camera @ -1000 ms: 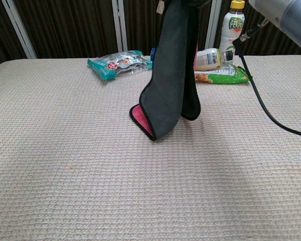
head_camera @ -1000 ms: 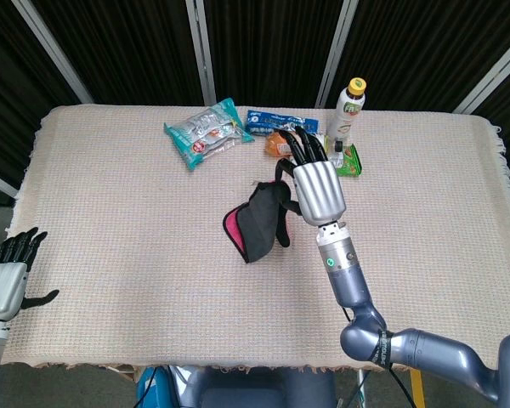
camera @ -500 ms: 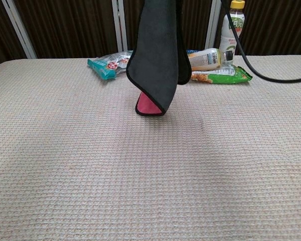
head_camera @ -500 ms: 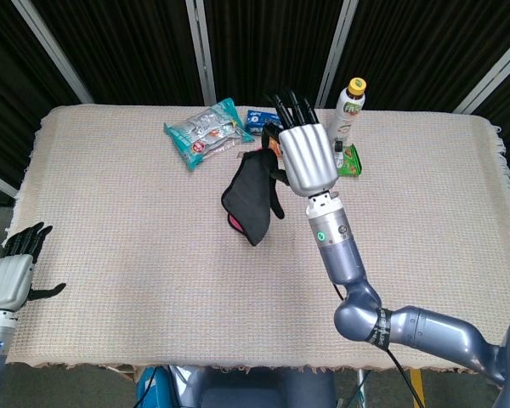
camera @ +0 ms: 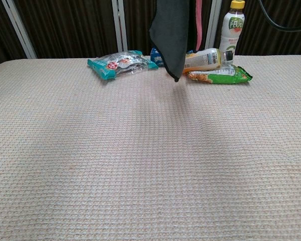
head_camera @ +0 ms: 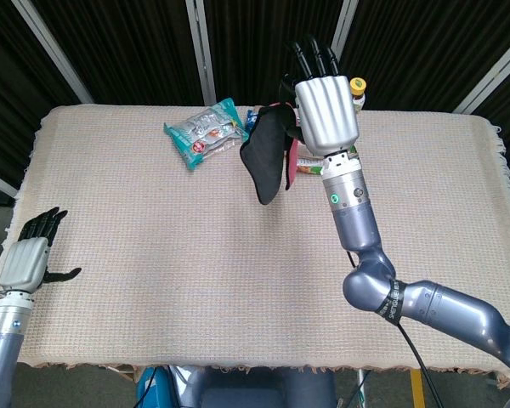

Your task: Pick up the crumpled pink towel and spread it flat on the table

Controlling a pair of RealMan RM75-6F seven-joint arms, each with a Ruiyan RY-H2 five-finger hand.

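My right hand [head_camera: 325,106] is raised high over the far middle of the table and grips the towel [head_camera: 268,155]. The towel hangs down from it, clear of the table, showing its dark grey side with black edging; a strip of its pink side shows near the hand. In the chest view the towel [camera: 171,35] dangles from the top edge, its tip above the table near the snack packets; the right hand itself is out of that frame. My left hand [head_camera: 27,257] hovers at the near left table edge, fingers spread, holding nothing.
Along the far edge of the woven cloth-covered table [head_camera: 136,255] lie a teal snack packet [head_camera: 202,133], a blue packet [camera: 157,56], a green packet [camera: 218,76], a lying bottle [camera: 205,58] and an upright drink bottle [camera: 234,27]. Dark curtains hang behind.
My right hand has lifted the towel up and towards the far edge, off the table. My left hand has moved a little inward.
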